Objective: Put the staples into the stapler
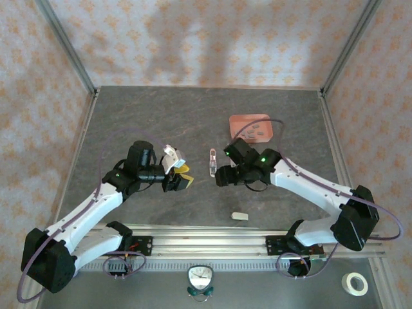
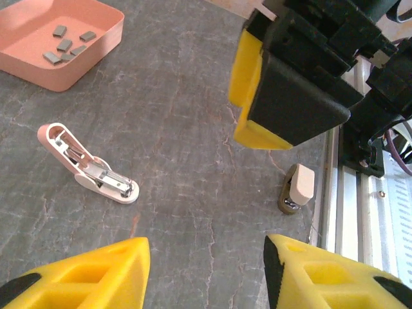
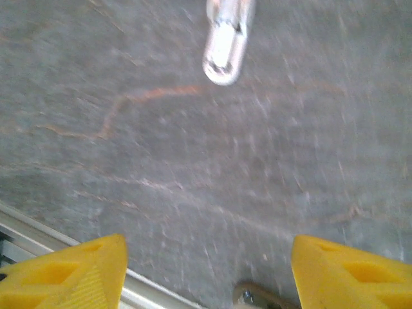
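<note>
The stapler (image 1: 213, 161) lies opened out on the dark table between my two grippers; in the left wrist view the stapler (image 2: 87, 166) is white with its metal channel facing up. Several dark grey staples (image 2: 67, 45) lie in the salmon-pink tray (image 2: 103, 45), which sits at the back right of the table as the tray (image 1: 252, 127). My left gripper (image 1: 186, 177) hovers left of the stapler, open and empty, its yellow fingertips (image 2: 84, 277) wide apart. My right gripper (image 1: 222, 175) hovers just right of the stapler, open and empty (image 3: 209, 273); the stapler's end (image 3: 225, 38) lies ahead of it.
A small cream-capped piece (image 1: 239, 216) lies near the front rail (image 1: 212, 241), also seen as the cream piece (image 2: 297, 187). One yellow-padded right finger (image 2: 248, 77) hangs close above the left wrist camera's view. A tape roll (image 1: 354, 283) and a clock (image 1: 201, 278) sit in front of the rail.
</note>
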